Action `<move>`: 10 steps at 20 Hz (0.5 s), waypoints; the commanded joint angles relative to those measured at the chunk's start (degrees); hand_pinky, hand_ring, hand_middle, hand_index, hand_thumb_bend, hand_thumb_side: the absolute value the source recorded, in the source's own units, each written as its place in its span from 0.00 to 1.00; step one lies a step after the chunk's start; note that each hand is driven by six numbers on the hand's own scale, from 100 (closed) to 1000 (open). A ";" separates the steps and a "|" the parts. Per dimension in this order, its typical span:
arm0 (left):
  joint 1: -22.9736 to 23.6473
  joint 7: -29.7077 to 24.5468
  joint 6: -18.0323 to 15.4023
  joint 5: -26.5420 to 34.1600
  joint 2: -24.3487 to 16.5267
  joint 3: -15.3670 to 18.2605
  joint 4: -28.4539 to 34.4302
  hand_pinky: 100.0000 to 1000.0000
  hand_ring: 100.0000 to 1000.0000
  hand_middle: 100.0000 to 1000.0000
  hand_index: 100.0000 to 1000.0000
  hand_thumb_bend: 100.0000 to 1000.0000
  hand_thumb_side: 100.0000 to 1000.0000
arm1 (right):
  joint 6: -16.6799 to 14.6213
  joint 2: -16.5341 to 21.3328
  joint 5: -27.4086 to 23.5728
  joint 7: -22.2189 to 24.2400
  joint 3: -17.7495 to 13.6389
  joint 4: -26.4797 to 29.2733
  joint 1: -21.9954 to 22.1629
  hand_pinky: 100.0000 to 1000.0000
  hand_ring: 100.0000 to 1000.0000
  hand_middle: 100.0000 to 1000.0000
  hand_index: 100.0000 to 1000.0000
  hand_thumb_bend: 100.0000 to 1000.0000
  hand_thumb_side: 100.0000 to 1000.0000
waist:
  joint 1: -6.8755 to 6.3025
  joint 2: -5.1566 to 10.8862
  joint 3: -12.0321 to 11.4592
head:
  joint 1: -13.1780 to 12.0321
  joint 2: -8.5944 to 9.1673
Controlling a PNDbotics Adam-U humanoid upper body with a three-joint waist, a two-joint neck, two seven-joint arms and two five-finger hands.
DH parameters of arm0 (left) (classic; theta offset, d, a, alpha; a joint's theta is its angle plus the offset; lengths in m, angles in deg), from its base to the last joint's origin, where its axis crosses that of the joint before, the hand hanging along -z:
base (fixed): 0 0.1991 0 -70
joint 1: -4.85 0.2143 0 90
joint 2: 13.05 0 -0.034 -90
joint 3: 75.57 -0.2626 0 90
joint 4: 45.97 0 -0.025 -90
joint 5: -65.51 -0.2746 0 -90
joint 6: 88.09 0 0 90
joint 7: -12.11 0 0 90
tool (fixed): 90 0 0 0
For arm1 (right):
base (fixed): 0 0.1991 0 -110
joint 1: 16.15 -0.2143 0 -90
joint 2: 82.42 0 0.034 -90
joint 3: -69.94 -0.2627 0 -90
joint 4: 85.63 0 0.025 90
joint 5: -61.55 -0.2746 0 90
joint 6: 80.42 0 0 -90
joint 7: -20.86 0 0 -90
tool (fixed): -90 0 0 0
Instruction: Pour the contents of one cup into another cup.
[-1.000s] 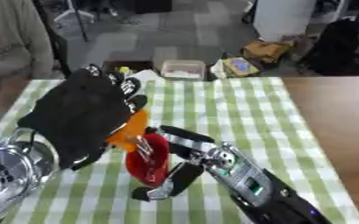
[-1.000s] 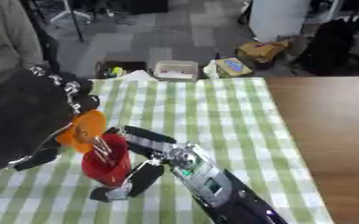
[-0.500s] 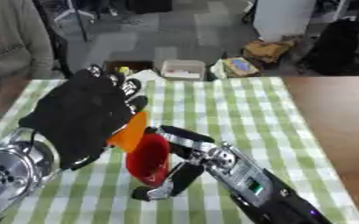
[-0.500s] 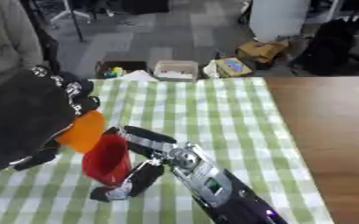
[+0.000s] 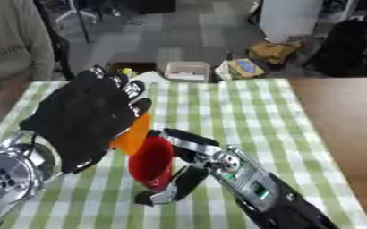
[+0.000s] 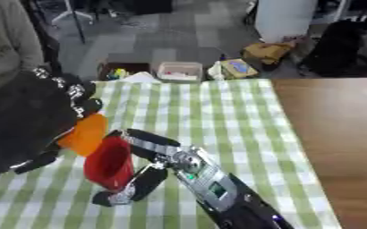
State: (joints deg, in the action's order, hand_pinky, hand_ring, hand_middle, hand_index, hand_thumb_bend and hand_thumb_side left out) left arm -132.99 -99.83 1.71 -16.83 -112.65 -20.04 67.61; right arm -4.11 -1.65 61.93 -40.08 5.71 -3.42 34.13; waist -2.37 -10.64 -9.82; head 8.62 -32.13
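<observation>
The robot's right hand (image 5: 183, 172) grasps a red cup (image 5: 151, 162), thumb and fingers curled round its side, on a green-and-white checked tablecloth (image 5: 241, 112). The robot's left hand (image 5: 85, 116), fingers wrapped about an orange cup (image 5: 132, 136), holds it tipped, its rim at the red cup's mouth. Beyond the cloth's far edge from the red cup, small boxes (image 5: 188, 70) sit on the floor.

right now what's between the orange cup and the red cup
Nothing: in the left eye view the orange cup in the left hand meets the rim of the red cup, held by the right hand.
</observation>
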 commanded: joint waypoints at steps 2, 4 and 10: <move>-1.40 0.10 -0.99 -1.16 -0.24 0.27 1.01 0.08 0.01 0.00 0.45 0.54 0.00 | 0.00 0.23 -0.49 0.03 -0.52 1.12 -0.63 0.08 0.17 0.33 0.35 0.31 0.00 | -0.16 0.82 -0.03 | -0.17 0.03; -1.65 0.31 -2.52 -2.59 -0.21 0.14 1.01 0.09 0.01 0.00 0.45 0.55 0.00 | 0.00 0.23 -0.50 0.03 -0.54 1.12 -0.62 0.08 0.17 0.33 0.35 0.31 0.00 | -0.17 0.82 -0.04 | -0.16 0.03; -1.97 0.13 -5.75 -5.81 0.13 -0.18 1.01 0.09 0.00 0.00 0.45 0.56 0.00 | -0.01 0.23 -0.51 0.06 -0.58 1.08 -0.60 0.08 0.17 0.33 0.35 0.32 0.00 | -0.19 0.81 -0.02 | -0.19 -0.05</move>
State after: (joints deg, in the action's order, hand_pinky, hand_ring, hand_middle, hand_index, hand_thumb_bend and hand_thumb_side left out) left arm -133.70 -99.72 -3.46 -22.00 -112.15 -20.63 67.61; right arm -4.07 -1.65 61.91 -40.03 5.70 -3.42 34.36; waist -2.47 -10.64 -9.82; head 8.62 -32.14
